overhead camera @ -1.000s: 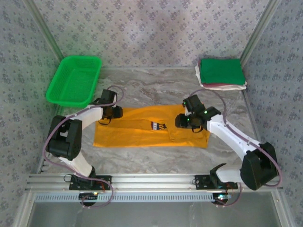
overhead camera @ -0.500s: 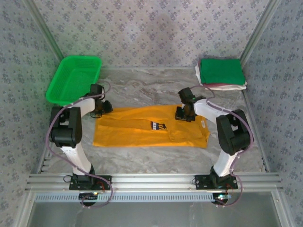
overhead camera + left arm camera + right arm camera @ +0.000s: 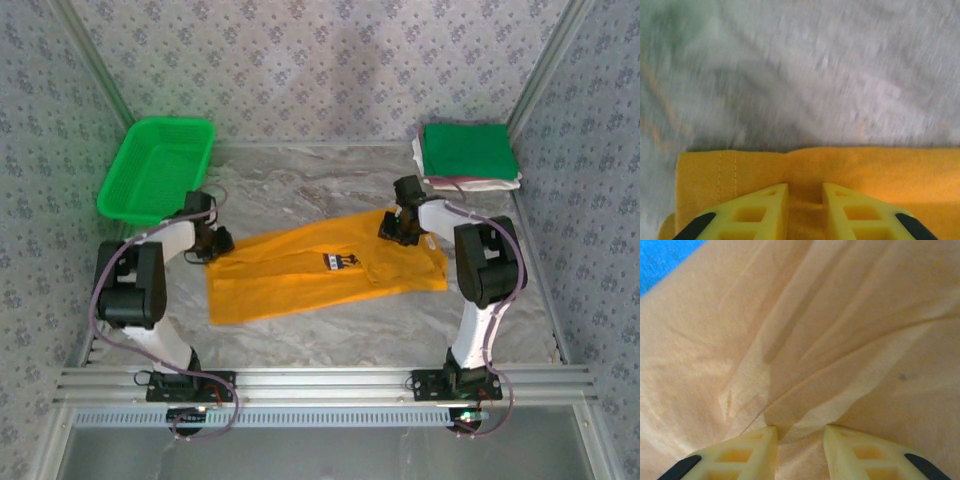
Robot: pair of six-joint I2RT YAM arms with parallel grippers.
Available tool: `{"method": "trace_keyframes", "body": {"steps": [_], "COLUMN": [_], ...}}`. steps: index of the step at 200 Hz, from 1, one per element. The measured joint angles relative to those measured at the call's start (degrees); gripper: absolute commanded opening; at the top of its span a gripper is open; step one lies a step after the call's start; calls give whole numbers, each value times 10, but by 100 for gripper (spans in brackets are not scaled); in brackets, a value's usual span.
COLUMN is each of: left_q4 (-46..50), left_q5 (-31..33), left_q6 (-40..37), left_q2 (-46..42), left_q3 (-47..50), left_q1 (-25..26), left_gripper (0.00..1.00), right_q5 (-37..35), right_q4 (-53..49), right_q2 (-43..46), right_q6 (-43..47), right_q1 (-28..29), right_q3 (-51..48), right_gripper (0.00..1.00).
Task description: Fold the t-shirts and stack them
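Note:
An orange-yellow t-shirt [image 3: 290,285] with a dark chest print [image 3: 338,263] lies spread and slanted across the middle of the table. My left gripper [image 3: 213,243] sits at its far left corner. In the left wrist view the left gripper [image 3: 805,192] has a fold of the t-shirt [image 3: 880,170] pinched between its yellow fingers [image 3: 765,205]. My right gripper [image 3: 400,228] is at the far right edge. Seen from the right wrist, the right gripper [image 3: 800,432] is shut on creased t-shirt cloth [image 3: 840,315]. Folded t-shirts [image 3: 468,152], green on top, are stacked at the far right.
A green mesh basket [image 3: 155,170] stands at the far left corner. Patterned walls with metal posts close in the marble table [image 3: 300,185] on three sides. Bare table shows beyond the shirt's edge [image 3: 815,75]. The arm bases sit on the rail [image 3: 320,385] at the near edge.
Both grippers moved out to the shirt's far edge and closed on it. The shirt has shifted and turned, its right end now farther back than its left.

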State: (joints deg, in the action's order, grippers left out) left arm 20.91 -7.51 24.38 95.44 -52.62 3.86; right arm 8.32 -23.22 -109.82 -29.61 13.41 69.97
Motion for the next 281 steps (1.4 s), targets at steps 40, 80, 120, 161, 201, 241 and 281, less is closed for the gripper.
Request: {"method": "trace_keyframes", "body": {"steps": [40, 80, 120, 161, 201, 241, 281], "left_q4": [25, 68, 66, 47, 41, 31, -11], "left_q5": [-8, 9, 5, -16, -38, -41, -38], "left_q6": [48, 55, 20, -30, -60, -70, -61], "left_q2": [-116, -210, -161, 9, 108, 126, 77], "left_q3": [96, 93, -25, -146, -187, -171, -77], "left_q1": [0, 31, 67, 88, 106, 105, 99], "left_gripper": [25, 27, 30, 33, 36, 34, 32], "right_q5": [43, 60, 23, -26, -32, -26, -13], "right_q4": [19, 16, 12, 16, 10, 22, 42], "right_q2": [-99, -116, 17, 149, 132, 80, 1], "right_q6": [0, 0, -2, -28, -45, -47, -38], "right_q1": [-2, 13, 16, 13, 14, 29, 39], "right_q3": [133, 185, 96, -34, -100, -99, -9], "right_gripper": [35, 39, 40, 39, 39, 37, 36]}}
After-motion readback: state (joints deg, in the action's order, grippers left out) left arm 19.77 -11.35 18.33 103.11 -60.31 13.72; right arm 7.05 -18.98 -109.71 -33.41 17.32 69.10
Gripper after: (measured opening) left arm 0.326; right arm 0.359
